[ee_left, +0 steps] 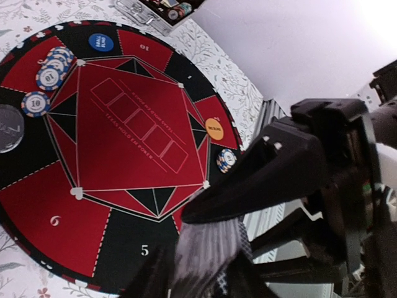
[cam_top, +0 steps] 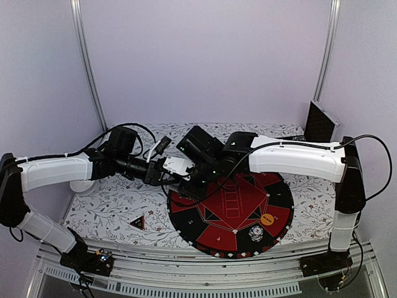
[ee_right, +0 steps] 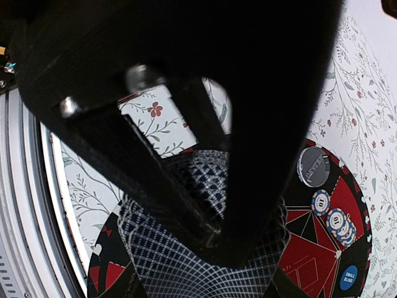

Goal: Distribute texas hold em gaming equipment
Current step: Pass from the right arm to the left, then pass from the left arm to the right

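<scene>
Chips (ee_left: 177, 9) in case (ee_left: 141, 11) — beyond mat (ee_left: 127, 139)

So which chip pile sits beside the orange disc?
The small pile right by the orange disc; the other chips lie opposite, near the blue disc.

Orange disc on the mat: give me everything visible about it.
The orange disc is small, round, flat, plastic-looking, with dark print too small to read. It lies flat on a red outer wedge of the round mat, apart from the chip in the neighbouring black wedge. Only the mat touches it.
</scene>
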### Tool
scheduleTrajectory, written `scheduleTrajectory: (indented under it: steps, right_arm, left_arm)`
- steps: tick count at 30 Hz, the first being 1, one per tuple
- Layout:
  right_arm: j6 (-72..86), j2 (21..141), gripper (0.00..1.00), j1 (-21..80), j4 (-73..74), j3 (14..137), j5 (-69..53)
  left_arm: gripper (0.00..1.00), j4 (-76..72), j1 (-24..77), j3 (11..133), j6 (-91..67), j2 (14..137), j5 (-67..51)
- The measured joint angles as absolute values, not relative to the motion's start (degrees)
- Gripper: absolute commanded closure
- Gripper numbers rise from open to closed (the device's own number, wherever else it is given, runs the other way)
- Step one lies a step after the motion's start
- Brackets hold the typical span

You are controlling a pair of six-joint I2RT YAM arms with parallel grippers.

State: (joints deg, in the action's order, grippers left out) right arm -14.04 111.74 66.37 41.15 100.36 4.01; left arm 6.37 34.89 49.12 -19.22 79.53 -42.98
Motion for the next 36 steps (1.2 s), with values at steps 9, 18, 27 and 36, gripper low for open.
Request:
scheduleTrajectory:
  steps: [9,18,27,36]
  right_arm:
    - [-16.4,112.0,0.0,66.8,42.1,101.5,6.0]
    - [-11.0,94.7,0.01,59.8,26.8,84.9,-6.7]
    - [8.1,86.3,0.32,51.6,0.7,73.6,-32.2]
    - [15.8,93.8,0.47,52.0,-3.4,73.5,-41.0]
  left_arm:
    - [1.0,5.5,34.9,48.0,-17.2,77.4,-43.9]
    - [1.0,-2.5,34.9,43.1,-20.0,64.4,-40.2]
    - [1.0,-9.3,35.0,42.4,-21.3,62.3,-39.8]
    - [1.0,-12.4,36.3,42.2,-22.4,60.6,-40.4]
